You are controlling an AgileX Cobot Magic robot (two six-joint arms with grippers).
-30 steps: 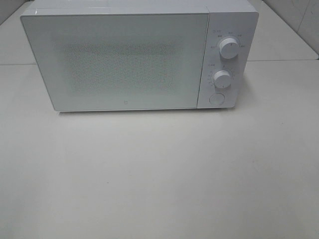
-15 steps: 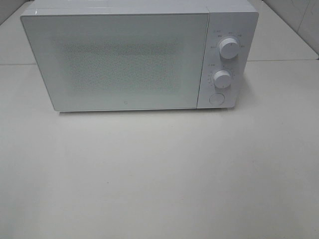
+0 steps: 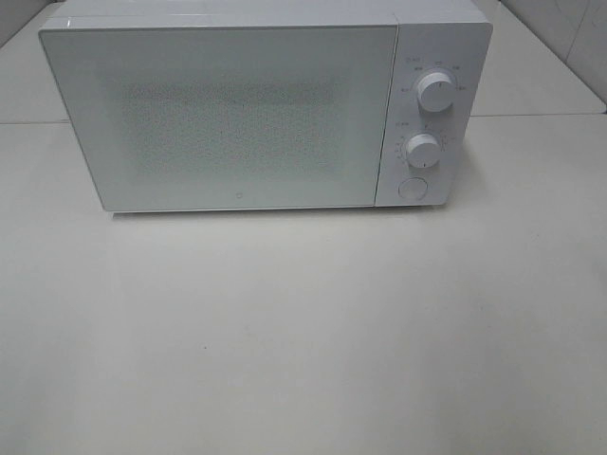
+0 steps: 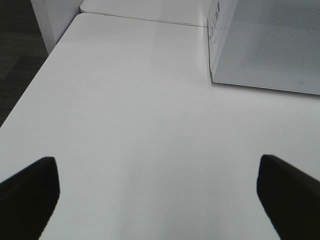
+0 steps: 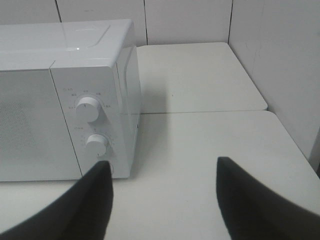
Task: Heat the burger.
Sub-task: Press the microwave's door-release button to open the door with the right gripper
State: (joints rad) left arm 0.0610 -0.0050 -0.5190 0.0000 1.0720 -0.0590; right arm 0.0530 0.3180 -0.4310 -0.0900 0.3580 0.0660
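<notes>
Microwave: I see a white box-shaped microwave point(image 3: 237, 104) at the far side of the pale matte table point(image 3: 303, 332), its front turned toward my high camera.
Door: the white glass door point(image 3: 228, 118), with its speckled mesh window, lies shut flat against the body. I cannot see through it.
Controls: on the panel right of the door there is a round white upper dial point(image 3: 435, 93). A round white lower dial point(image 3: 423, 150) sits beneath it, and a flat round white button point(image 3: 413, 188) is at the bottom.
Burger: I cannot tell where the burger is, as none of my three views shows it.
Left gripper: the left gripper point(image 4: 156, 172) hangs above bare table, near the microwave's front corner on the side away from the dials. Its black fingers point(image 4: 30, 195) are spread wide, with only tabletop between them.
Right gripper: the right gripper point(image 5: 162, 167) faces the dial end of the microwave. Its black fingers point(image 5: 240, 200) stand apart and hold nothing, and in that wrist view one tip overlaps the panel's lower edge.
Backdrop: a white tiled wall point(image 5: 190, 20) rises behind the table.
</notes>
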